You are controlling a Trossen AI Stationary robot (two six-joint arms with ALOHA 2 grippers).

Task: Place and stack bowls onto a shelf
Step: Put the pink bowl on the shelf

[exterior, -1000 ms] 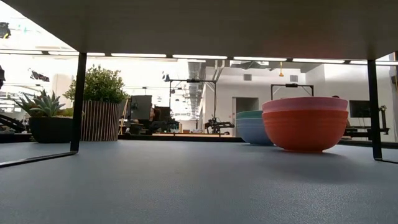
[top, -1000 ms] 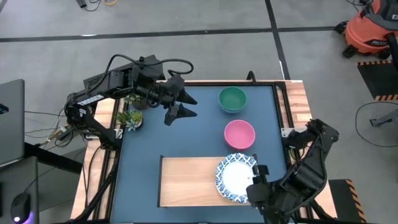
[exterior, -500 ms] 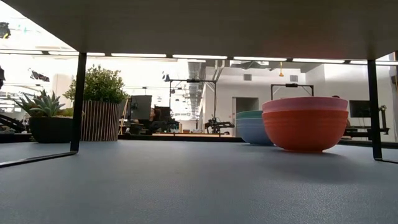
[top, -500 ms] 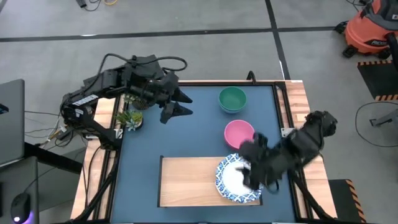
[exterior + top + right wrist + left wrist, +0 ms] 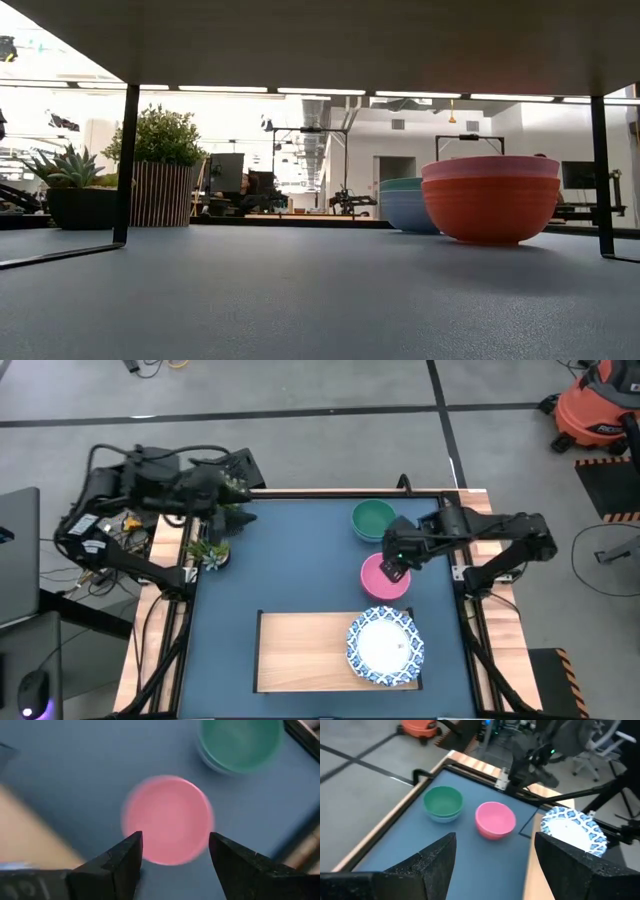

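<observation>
I have the right gripper (image 5: 397, 567) over the pink bowl (image 5: 385, 576) at centre-right of the high view, fingers spread wide and holding nothing. In the right wrist view both fingers (image 5: 117, 862) frame the pink bowl (image 5: 168, 818), so it's lined up above it, not yet touching as far as I can tell.

Left gripper (image 5: 492, 870) is drawing back to the left at upper left of the high view near the small potted plant (image 5: 209, 550), fingers apart, empty, looking across the dark blue surface (image 5: 290, 575).

Green bowl (image 5: 374, 520) sits at upper centre-right, nested on a pale blue one per the low view (image 5: 405, 203), just beside the pink bowl but apart. A patterned plate sits on the right end of the shelf (image 5: 300, 652), lower centre, hanging slightly over its right edge.

Step, I'd say: reach down for the pink bowl, then carry it to the shelf.

Risks:
- grip on a thin rim: bowl could tip or slip out if one finger lands shallow
- coming down off-centre could shove it into the green bowl
- setting it down beside the plate, the plate overhangs already, so a nudge could push it off the shelf
- the shelf is raised on legs; lifting too low could clip its edge
</observation>
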